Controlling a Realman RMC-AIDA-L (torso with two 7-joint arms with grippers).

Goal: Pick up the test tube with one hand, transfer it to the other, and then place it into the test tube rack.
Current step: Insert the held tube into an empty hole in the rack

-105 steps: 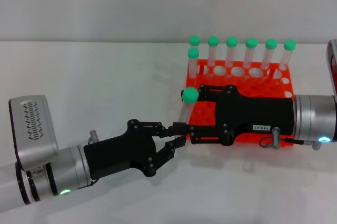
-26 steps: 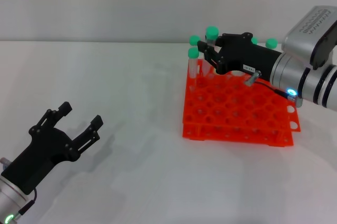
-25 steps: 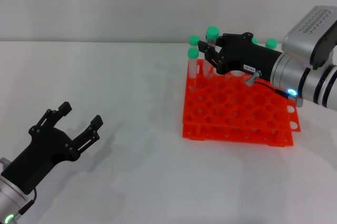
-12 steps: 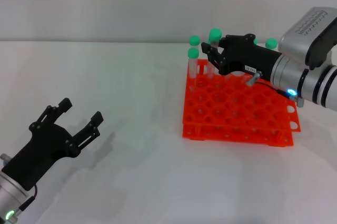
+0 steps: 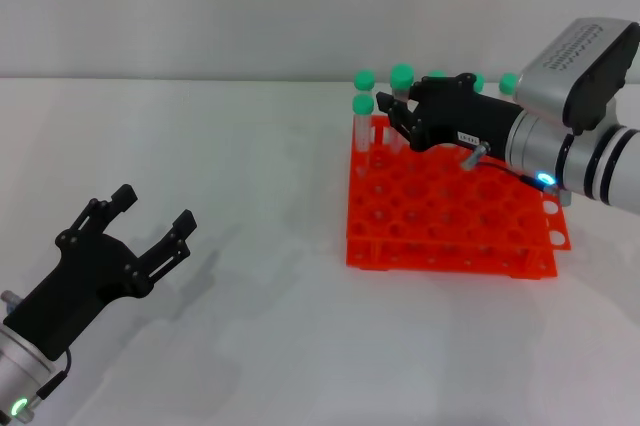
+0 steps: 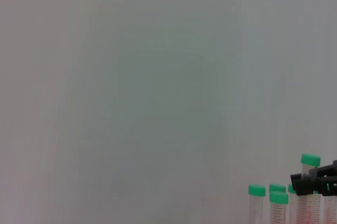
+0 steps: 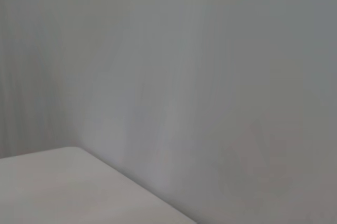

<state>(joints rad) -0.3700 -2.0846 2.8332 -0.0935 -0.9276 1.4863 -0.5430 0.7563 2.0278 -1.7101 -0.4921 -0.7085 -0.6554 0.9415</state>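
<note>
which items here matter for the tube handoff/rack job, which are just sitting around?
In play:
- test tube, held by the right gripper over the rack's far-left corner
- test tube rack
- left gripper, open, parked near-left

Bystanders:
- other green-capped tubes standing in the rack
- white table

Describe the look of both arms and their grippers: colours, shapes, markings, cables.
The left gripper is matte black with two linkage fingers, no label, on a silver-grey wrist showing a green light. The right gripper is black and boxy with a small white label, a thin black cable, and a blue light on its silver-grey wrist; a grey vented housing sits behind.
</note>
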